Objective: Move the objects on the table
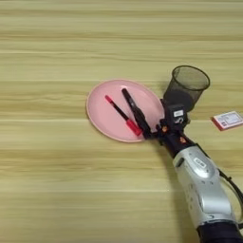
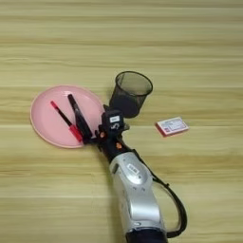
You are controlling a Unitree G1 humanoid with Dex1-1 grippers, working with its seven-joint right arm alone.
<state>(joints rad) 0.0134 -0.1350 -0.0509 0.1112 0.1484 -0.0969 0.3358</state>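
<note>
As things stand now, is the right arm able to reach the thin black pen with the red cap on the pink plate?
Probably yes. The thin black pen with the red cap lies uncovered on the round pink plate, and the pincer is already at the plate's rim, by the thicker all-black pen beside it.

A light yellowish wood-grain table top [image 1: 57,199] fills the frame from edge to edge in both eye views; no wall, floor or window shows. Its planks run horizontally, with paler and darker stripes alternating from the top of the frame to the bottom. Thin brown grain lines streak each band. The light is soft and even, casting only faint, short shadows, and the surface looks matte, without bright glare anywhere.
</note>
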